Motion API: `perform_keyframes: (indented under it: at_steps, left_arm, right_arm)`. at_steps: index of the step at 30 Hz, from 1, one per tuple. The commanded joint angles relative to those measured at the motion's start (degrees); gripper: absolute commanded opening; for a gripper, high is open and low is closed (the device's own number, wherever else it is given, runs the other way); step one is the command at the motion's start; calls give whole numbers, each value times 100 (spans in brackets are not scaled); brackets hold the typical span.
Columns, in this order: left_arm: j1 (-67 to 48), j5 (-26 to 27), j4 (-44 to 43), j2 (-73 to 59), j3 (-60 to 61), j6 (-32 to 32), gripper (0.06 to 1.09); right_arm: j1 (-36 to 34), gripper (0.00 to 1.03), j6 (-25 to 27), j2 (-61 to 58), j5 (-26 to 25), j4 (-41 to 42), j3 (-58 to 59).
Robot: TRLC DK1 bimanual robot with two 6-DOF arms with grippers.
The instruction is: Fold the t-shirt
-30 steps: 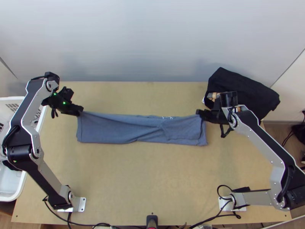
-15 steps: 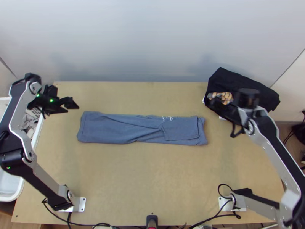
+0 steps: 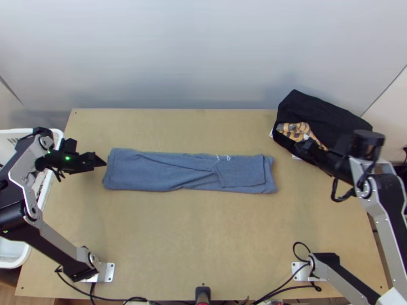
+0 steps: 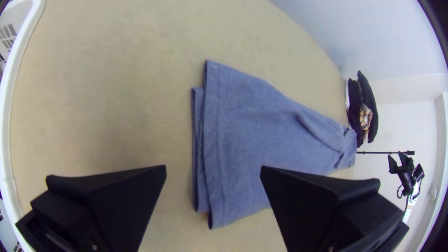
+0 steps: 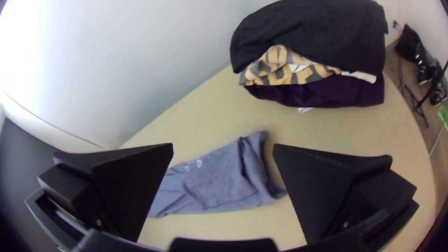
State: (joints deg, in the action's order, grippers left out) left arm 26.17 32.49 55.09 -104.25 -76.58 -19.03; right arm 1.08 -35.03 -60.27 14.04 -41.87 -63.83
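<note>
T-shirt (image 3: 188, 173) lies folded between open left hand (image 3: 90, 154) and open right hand (image 3: 305, 148).

Your t-shirt (image 3: 147, 173) is muted blue, with small white print (image 3: 224, 157) on its right half. The table (image 3: 203, 229) is pale tan. At its far right corner you have black cloth (image 5: 312, 32), tan-and-dark patterned cloth (image 5: 275, 77) and deep purple cloth (image 5: 326, 93); by its left edge, a white basket (image 4: 5, 121).

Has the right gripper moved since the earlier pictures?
Yes, the right gripper has gone rightward in the top view, judged against the unmoved dark cloth pile: it has left the right end of the shirt.
</note>
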Motion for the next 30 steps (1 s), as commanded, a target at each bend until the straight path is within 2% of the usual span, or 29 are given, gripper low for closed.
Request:
perform_keyframes:
  at_steps: [1,4,13,17,22,23,24,25,26,27,30]
  left_arm:
    - [-112,135,-526,-122,477,-40,104]
    - [-174,135,-657,-201,459,-31,104]
    - [-640,187,-754,-500,424,162,104]
    - [-1167,478,-851,-527,468,567,104]
    - [-2020,521,-1255,-456,521,1287,101]
    - [-2108,521,-1361,-439,547,1419,93]
    - [-2169,521,-1396,-430,556,1463,79]
    - [-2213,521,-1466,-430,556,1534,56]
    - [-2213,495,-1615,-430,565,1674,27]
    - [-2187,442,-1686,-430,565,1744,8]
    - [-1862,372,-1589,-307,556,1648,9]
  right_arm:
    - [-504,99,-690,-11,1944,-428,-437]
    - [-644,99,-997,-37,2437,-428,-516]
    - [-653,99,-1261,-37,2551,-428,-551]
    - [-644,99,-1261,-29,2551,-428,-481]
    - [-644,99,-1367,7,2542,-348,-375]
    - [-644,99,-1375,24,2542,-340,-367]
    - [-644,99,-1384,42,2542,-340,-358]
    - [-644,99,-1393,68,2542,-340,-349]
    - [-644,99,-1402,103,2542,-340,-332]
    - [-653,99,-1402,138,2542,-331,-305]
    - [-688,99,-1393,297,2542,-331,-191]
